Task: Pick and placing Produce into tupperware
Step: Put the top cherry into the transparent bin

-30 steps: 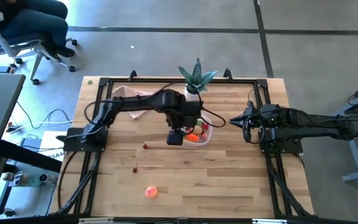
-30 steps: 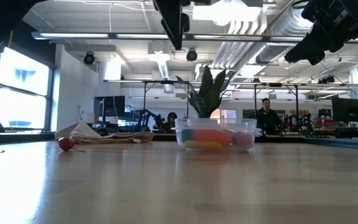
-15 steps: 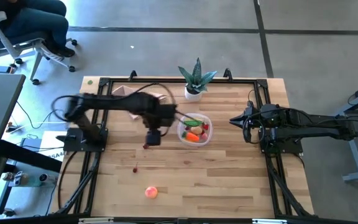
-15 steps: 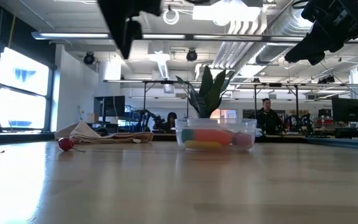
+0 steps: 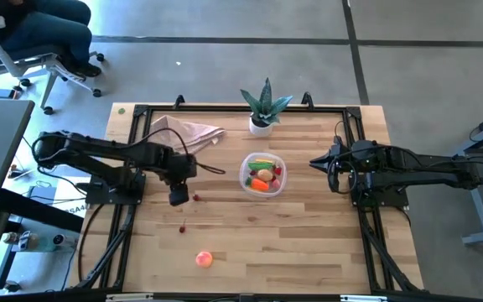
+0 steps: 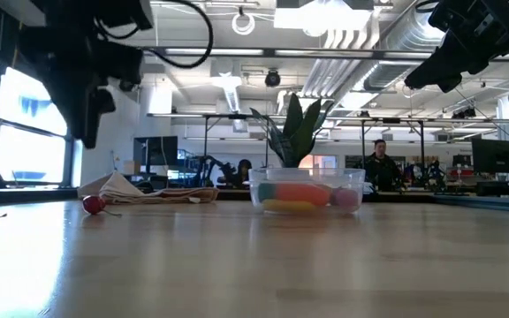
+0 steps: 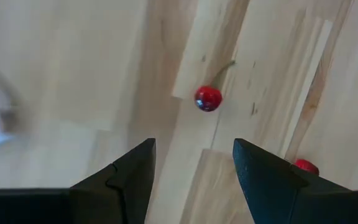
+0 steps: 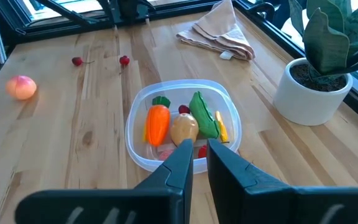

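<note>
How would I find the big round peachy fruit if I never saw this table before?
Start at the clear tupperware in the table's middle, then go toward the near edge on the left arm's side. The peach sits there alone on bare wood. It is far bigger and paler than the two tiny red cherries lying nearby.

left tool [image 5: 179, 197] – swung from over tupperware [image 5: 262, 174] to beside cherry [image 5: 196, 198] | empty

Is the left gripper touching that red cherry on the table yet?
Apart. The left wrist view shows the left gripper open and empty, with bare wood between its fingertips and the cherry lying ahead of them.
</note>
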Action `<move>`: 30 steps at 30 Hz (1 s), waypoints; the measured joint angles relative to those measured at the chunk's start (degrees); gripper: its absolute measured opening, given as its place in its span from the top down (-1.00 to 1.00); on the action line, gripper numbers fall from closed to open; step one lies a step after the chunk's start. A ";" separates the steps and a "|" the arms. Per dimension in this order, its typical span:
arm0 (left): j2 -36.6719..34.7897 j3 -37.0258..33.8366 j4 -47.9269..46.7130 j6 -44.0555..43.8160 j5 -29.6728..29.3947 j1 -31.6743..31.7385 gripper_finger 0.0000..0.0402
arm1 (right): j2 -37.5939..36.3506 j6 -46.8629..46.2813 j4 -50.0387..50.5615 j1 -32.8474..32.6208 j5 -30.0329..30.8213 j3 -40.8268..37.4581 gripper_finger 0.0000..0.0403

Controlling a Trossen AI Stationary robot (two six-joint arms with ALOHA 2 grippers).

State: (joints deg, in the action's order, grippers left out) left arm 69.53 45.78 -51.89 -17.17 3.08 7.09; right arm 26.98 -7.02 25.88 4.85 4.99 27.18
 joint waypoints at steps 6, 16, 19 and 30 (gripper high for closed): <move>1.23 -5.38 6.03 -1.21 1.42 0.00 -0.07 | 0.00 0.00 0.00 0.01 -0.01 0.00 0.82; 1.41 -6.19 11.85 2.34 -11.99 -8.26 0.03 | 0.00 0.00 -0.01 0.01 -0.02 0.00 0.82; 1.43 -6.19 11.60 2.35 -12.35 -11.49 0.03 | 0.00 0.00 -0.01 0.01 0.00 0.00 0.82; 6.01 -6.12 16.13 8.14 -12.81 -17.53 -0.03 | -0.01 0.00 0.00 0.02 0.00 0.00 0.82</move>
State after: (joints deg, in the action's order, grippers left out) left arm 75.53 39.66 -35.75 -9.03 -9.73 -10.44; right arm 26.97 -7.03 25.89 4.86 4.99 27.18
